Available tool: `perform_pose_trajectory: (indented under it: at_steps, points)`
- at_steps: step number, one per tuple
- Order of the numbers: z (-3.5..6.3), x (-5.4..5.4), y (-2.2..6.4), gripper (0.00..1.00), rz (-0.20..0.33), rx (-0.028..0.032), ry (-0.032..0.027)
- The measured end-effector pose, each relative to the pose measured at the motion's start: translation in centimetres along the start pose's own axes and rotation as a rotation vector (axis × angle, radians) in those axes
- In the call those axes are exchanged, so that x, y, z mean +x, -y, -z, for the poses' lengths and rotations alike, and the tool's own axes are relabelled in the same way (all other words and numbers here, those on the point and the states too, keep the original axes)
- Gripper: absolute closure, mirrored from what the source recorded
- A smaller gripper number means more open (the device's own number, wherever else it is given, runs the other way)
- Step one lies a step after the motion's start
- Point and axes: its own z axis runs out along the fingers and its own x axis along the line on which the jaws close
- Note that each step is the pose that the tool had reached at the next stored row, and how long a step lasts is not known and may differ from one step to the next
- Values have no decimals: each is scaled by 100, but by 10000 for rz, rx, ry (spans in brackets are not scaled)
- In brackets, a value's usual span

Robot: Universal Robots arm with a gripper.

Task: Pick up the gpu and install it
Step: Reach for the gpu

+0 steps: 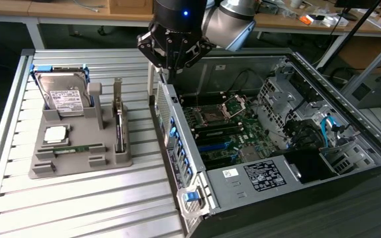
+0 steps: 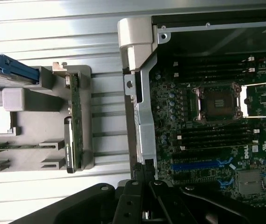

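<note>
The gpu (image 1: 118,121) stands on its long edge in a slot along the side of a gray holder (image 1: 78,163) nearest the computer, its silver bracket upright at the far end, with nothing gripping it. The holder lies on a table of slatted aluminium (image 1: 78,208), and wooden workbenches (image 1: 65,7) strewn with small items line the room behind. In the same holder a hard drive (image 1: 65,96) with a white label leans at the back, a square silver processor (image 1: 55,133) lies flat in front of it, and a narrow green memory stick (image 1: 71,148) sits in a groove nearer the front edge. On the exterior view's right lies an open computer case (image 1: 349,124), its motherboard (image 1: 223,134) exposed; the case's rear wall (image 1: 170,124) rises between the holder and the board. The gripper (image 1: 172,63) hangs above that wall, its fingers closed together and empty, well apart from the gpu.
</note>
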Motion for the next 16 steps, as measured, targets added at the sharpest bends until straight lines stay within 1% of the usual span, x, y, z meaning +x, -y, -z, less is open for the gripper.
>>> perform_pose_trajectory:
  at_steps: [16]
  points:
    - [2,77,6,89,0,0,0]
